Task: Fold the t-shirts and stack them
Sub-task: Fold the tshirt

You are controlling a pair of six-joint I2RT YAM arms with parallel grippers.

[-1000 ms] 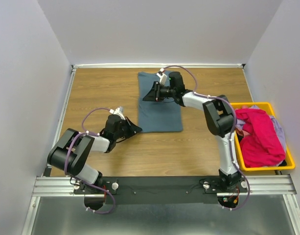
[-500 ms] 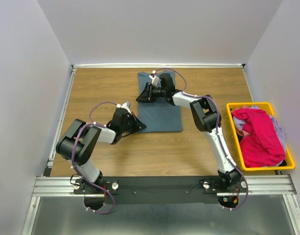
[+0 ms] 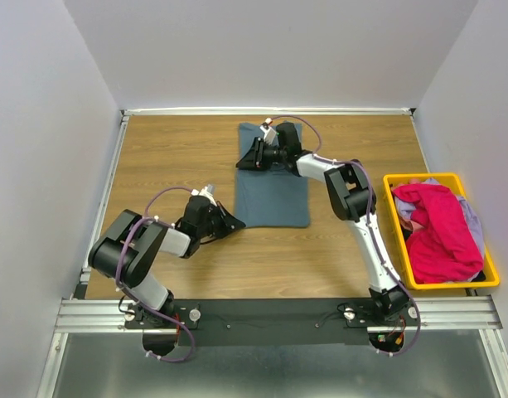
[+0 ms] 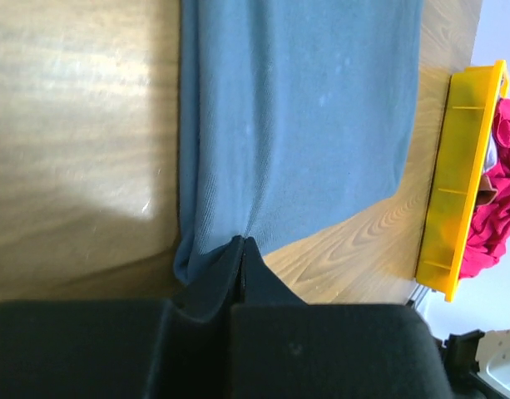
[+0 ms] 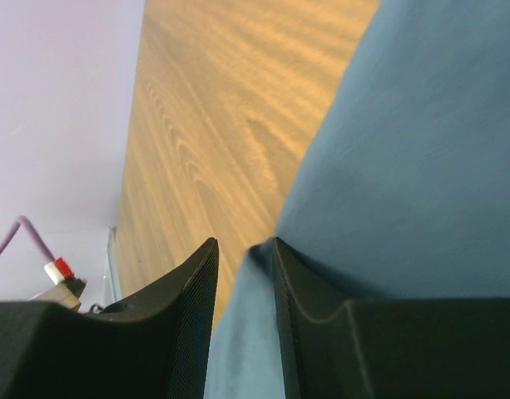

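A slate blue-grey t-shirt [image 3: 274,195] lies folded into a long strip at the middle of the wooden table. My left gripper [image 3: 234,220] is at its near left corner. In the left wrist view the jaws [image 4: 242,243] are shut on that corner of the shirt [image 4: 304,108], and the cloth puckers toward the tips. My right gripper [image 3: 242,162] is at the shirt's far left edge. In the right wrist view it [image 5: 245,249] is open, with the edge of the shirt [image 5: 421,166] between the fingers. A magenta-pink t-shirt [image 3: 440,232] lies over pale grey-blue cloth [image 3: 474,220].
The yellow plastic bin [image 3: 450,284] that holds the magenta and pale shirts stands at the table's right edge; it also shows in the left wrist view [image 4: 454,166]. White walls close in the table on the left, back and right. A metal rail runs along the near edge.
My left gripper pushed in to the shirt's near left corner and drew back slightly. My right gripper shifted left past the shirt's edge, then back a little. The shirt's far left edge moved slightly right.
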